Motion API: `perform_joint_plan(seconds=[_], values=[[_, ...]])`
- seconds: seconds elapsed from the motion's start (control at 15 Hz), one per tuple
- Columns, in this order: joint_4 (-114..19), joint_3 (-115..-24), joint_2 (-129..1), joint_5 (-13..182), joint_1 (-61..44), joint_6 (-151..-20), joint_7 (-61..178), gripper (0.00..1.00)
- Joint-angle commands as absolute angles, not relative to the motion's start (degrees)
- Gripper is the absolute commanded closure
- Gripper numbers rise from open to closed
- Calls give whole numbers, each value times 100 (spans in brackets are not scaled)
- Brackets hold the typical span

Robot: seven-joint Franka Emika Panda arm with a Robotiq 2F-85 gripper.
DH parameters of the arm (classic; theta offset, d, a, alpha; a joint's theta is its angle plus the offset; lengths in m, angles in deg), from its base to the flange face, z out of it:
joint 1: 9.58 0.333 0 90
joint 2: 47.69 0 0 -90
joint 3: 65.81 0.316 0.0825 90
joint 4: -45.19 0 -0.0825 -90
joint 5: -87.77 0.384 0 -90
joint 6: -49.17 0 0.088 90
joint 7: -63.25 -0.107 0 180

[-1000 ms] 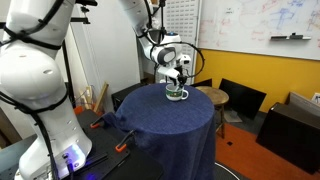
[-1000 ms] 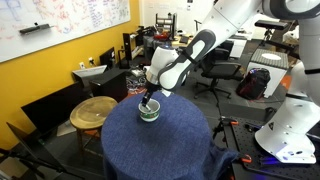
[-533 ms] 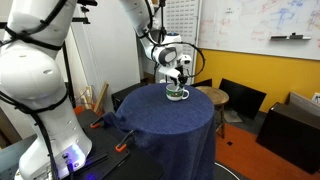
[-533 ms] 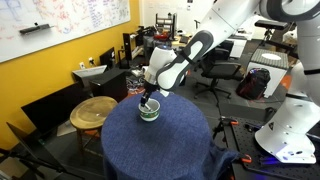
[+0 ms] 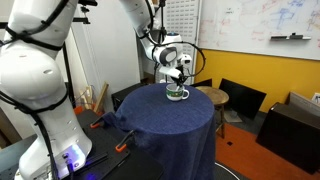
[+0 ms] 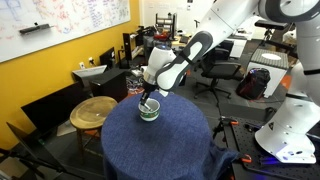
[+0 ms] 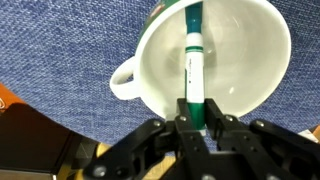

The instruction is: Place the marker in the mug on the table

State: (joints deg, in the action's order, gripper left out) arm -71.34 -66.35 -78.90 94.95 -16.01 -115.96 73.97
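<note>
My hand (image 7: pixel 195 122) is clamped shut on a slim white marker (image 7: pixel 192 60) with green ends, fingers (image 7: pixel 175 128) pinching its near end. The marker points down into the bowl of a small white mug (image 7: pixel 240 50) with a green band around its middle, handle out to the left in the wrist view. I cannot tell whether the tip touches the bottom. In both exterior views my hand (image 5: pixel 176 80) (image 6: pixel 148 99) hangs right over the mug (image 5: pixel 177 94) (image 6: pixel 149 112). The mug stands toward the far side of the round surface (image 5: pixel 170 125) (image 6: pixel 170 140) draped in navy-blue cloth.
</note>
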Motion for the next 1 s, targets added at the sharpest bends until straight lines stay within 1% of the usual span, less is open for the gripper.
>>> perform_joint_plan(seconds=[0.0,0.6,0.93], values=[[-7119,-6667,-7833,9272,-1555,-11543,7146,95],[-7593,-6907,-7444,8895,-1288,-12200,6934,95],[-8041,-7035,-6948,8671,-1137,-12371,6889,95]])
